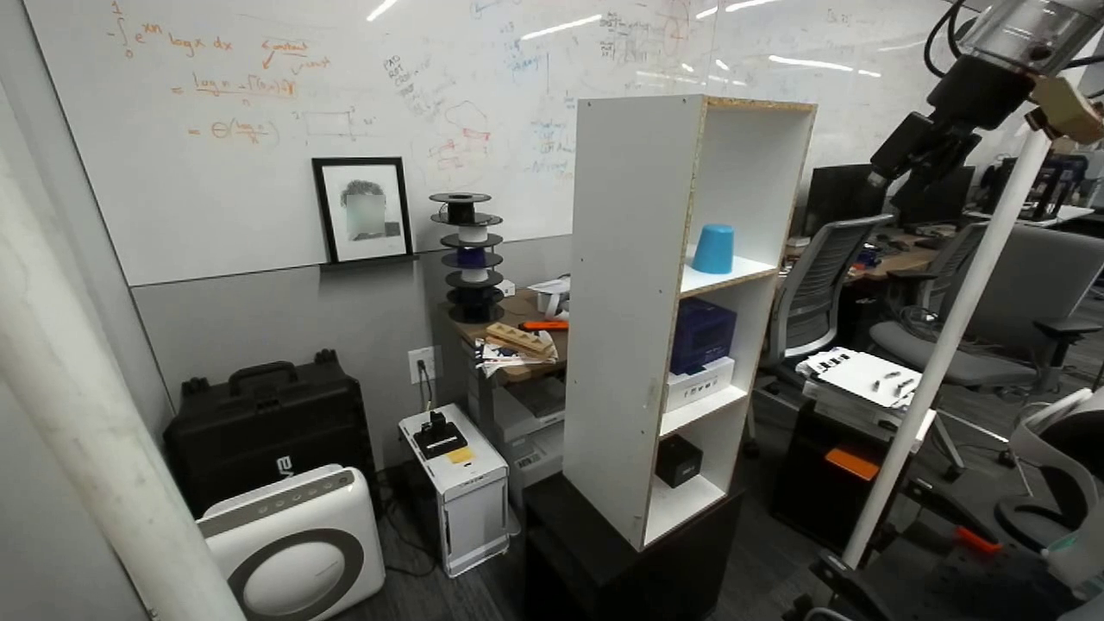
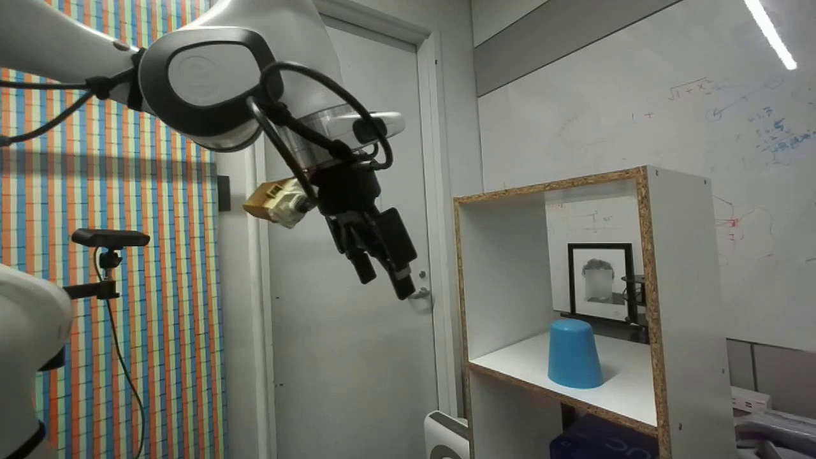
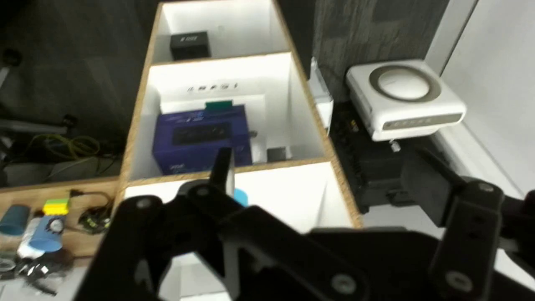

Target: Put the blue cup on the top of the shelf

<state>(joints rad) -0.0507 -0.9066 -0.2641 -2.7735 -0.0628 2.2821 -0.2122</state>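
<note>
The blue cup (image 1: 714,249) stands upside down in the top compartment of the white shelf (image 1: 634,302). An exterior view also shows the cup (image 2: 574,354) on that board of the shelf (image 2: 688,287). In the wrist view only a small piece of the cup (image 3: 241,197) shows behind a finger; the rest is hidden. The shelf (image 3: 288,184) appears upside down there. My gripper (image 3: 330,179) is open with nothing between its fingers. It hangs in the air in front of the shelf, apart from the cup, in both exterior views (image 1: 893,188) (image 2: 386,284).
A dark blue-purple box (image 1: 705,335) sits on a white box (image 1: 700,385) in the middle compartment. A small black box (image 1: 679,461) is in the bottom one. The shelf stands on a black base (image 1: 595,539). A white pole (image 1: 966,319) and chairs (image 1: 832,285) stand near it.
</note>
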